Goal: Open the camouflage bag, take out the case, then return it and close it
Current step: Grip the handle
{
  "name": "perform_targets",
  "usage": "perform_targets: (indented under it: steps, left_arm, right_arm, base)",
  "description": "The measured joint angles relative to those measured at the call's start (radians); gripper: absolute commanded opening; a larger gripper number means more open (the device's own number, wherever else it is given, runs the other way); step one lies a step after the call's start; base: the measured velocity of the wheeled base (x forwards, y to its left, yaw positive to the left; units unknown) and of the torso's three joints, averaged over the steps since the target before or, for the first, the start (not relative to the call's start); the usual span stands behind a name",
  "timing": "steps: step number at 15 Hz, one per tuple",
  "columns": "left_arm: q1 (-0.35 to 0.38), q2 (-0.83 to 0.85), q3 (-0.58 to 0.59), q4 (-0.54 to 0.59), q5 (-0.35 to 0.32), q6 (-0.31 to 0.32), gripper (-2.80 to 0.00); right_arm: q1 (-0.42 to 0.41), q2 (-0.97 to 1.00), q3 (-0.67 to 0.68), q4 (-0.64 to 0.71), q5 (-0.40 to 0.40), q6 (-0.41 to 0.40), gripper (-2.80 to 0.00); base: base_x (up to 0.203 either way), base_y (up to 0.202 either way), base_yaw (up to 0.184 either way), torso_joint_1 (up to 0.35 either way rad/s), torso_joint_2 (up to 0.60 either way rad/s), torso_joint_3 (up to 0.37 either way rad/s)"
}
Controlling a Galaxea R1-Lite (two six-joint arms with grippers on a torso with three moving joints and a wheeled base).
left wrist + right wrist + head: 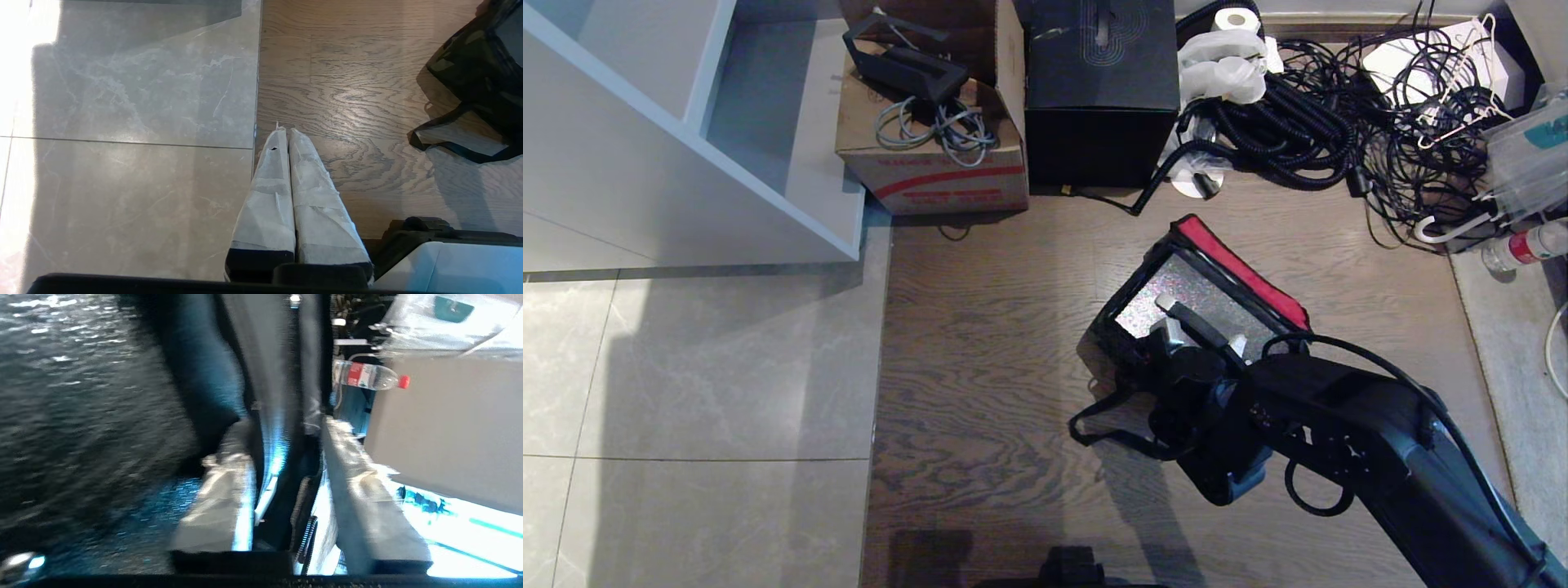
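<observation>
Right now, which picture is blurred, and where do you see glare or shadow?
Right wrist view: smeared by motion blur, the bottle still readable. Left wrist view: sharp, glare on the pale tiles. Head view: sharp, the right arm's shadow on the wooden floor.

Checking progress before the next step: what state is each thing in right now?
camouflage bag: open, red-edged lid folded back.
case: inside the bag, speckled top showing.
right gripper: open, at the case's bar handle.
left gripper: shut, empty, over the floor.
cardboard box: flaps open, cables inside.
water bottle: lying down, capped.
</observation>
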Motion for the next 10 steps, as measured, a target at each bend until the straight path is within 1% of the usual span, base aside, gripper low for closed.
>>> perform_targets:
  steps: [2,6,10]
  left_arm:
    - [-0.001,0.000,0.000,0.000,0.000,0.000,-2.80]
    - [-0.001,0.000,0.000,0.000,0.000,0.000,-2.80]
    - [0.000,0.000,0.000,0.000,0.000,0.000,-2.80]
  right_arm:
    - [-0.007,0.008,-0.013,-0.001,-0.003,-0.007,0.00]
    - [-0.045,0.009,-0.043,0.008,0.005,-0.018,0.00]
    - [-0.096,-0.016,-0.085,0.065,0.009,-0.014,0.00]
  base:
    - [0.000,0.000,0.000,0.000,0.00,0.000]
    - [0.000,0.000,0.000,0.000,0.00,0.000]
    - [0.000,0.000,0.000,0.000,0.00,0.000]
